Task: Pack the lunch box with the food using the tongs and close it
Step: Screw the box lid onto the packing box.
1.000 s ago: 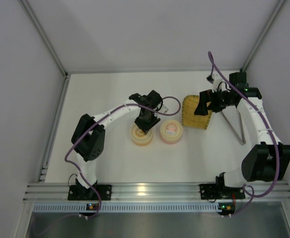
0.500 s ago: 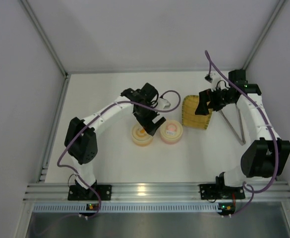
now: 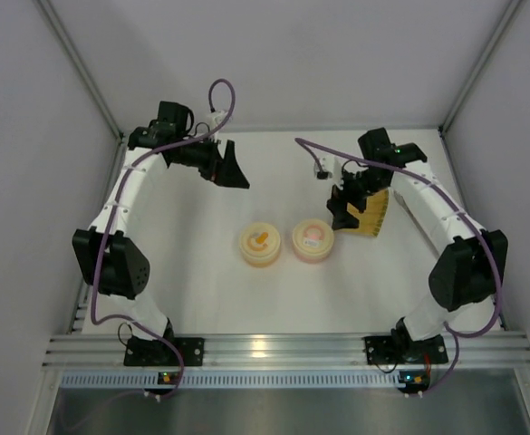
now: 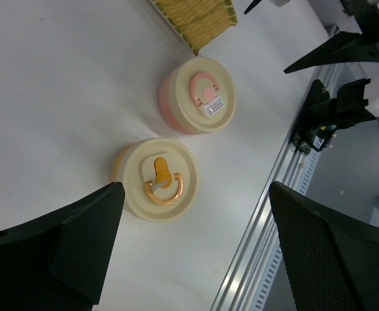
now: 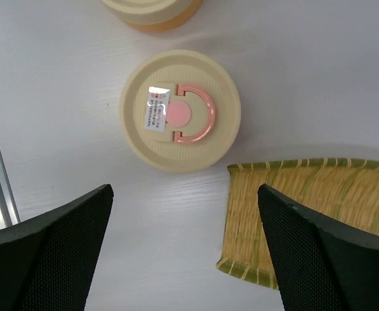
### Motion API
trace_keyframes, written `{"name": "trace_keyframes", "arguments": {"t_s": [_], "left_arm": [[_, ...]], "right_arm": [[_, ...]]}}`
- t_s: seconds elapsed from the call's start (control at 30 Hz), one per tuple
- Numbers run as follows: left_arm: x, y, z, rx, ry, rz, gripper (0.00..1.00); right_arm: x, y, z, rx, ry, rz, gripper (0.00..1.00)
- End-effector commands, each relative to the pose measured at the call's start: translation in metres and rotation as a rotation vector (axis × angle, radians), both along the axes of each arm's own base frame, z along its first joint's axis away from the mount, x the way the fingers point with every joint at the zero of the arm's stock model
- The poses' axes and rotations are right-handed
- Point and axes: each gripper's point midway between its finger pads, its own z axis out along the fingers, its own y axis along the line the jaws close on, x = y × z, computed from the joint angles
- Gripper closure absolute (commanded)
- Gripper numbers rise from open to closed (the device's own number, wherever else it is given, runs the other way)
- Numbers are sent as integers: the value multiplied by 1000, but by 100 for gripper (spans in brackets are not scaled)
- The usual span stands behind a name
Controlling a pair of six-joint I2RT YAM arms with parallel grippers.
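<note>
White bench [image 3: 192, 290] fills my overhead view, with pale walls on three sides. My left arm [image 3: 124, 195] runs up the left side to the far left corner, and the left fingers [image 4: 66, 253] stand wide apart with nothing between them, well apart from both tubs. My right arm [image 3: 441, 217] bends in from the right. The right fingers [image 5: 46, 253] are also spread and empty, hanging over the left edge of the yellow tray [image 5: 306, 207], just beside the pink tub.

Both tubs sit side by side mid-bench, close but not touching: the cream-yellow tub [image 3: 260, 246] on the left, the pink tub [image 3: 313, 240] on the right. Each has its round cream lid on. The left lid [image 4: 155, 180] carries an orange ring, the right lid [image 5: 179, 110] a pink ring and a small sticker.
</note>
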Motion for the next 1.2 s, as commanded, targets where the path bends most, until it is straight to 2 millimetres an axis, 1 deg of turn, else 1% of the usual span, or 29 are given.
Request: {"name": "trace_keyframes", "arguments": {"t_s": [0.0, 0.03, 0.07, 0.1, 0.17, 0.2, 0.23, 0.3, 0.33, 0.4, 0.43, 0.6, 0.63, 0.8, 0.97, 1.0, 1.03, 1.07, 1.17], "left_arm": [[-20, -12, 21, -166, 67, -111, 2], [-20, -12, 22, -167, 63, -112, 2], [-21, -12, 22, -168, 63, -112, 2], [-20, -11, 22, -168, 62, -108, 2], [-19, -11, 21, -169, 63, -106, 2], [-19, -10, 20, -170, 67, -105, 2], [-19, -10, 19, -171, 68, -104, 2], [-19, -10, 16, -172, 78, -104, 2], [-20, -9, 15, -172, 78, -103, 2], [-19, -8, 13, -171, 75, -101, 2], [-19, -7, 11, -170, 74, -102, 2], [-19, -7, 7, -174, 86, -105, 2], [-19, -7, 6, -173, 92, -102, 2], [-16, -5, 4, -180, 93, -97, 2], [-13, -4, 4, -188, 104, -87, 2], [-12, -3, 3, -190, 107, -85, 2], [-13, -4, 4, -194, 109, -87, 2], [-12, -3, 4, -197, 112, -87, 2], [-12, -3, 5, -204, 120, -85, 2]], "right_arm": [[-15, 21, -3, 24, -118, 362, 8], [-23, 27, -6, 20, -119, 434, 10], [-26, 29, -8, 16, -127, 484, 11], [-29, 31, -16, 2, -141, 561, 11], [-29, 32, -24, -32, -153, 621, 11], [-24, 31, -32, -65, -161, 666, 12], [-28, 31, -36, -79, -143, 692, 12], [-25, 33, -44, -95, -122, 728, 12], [-27, 34, -44, -96, -105, 738, 12], [-25, 37, -50, -102, -90, 758, 13], [-20, 39, -53, -110, -103, 763, 14], [-9, 46, -59, -128, -129, 780, 18], [-9, 48, -59, -129, -130, 785, 20], [-11, 54, -67, -148, -171, 818, 20], [-15, 54, -76, -175, -181, 860, 21], [-17, 51, -80, -193, -184, 870, 21], [-14, 52, -82, -202, -207, 877, 21], [-15, 51, -86, -213, -214, 894, 21], [-10, 53, -89, -233, -243, 910, 21]]}}
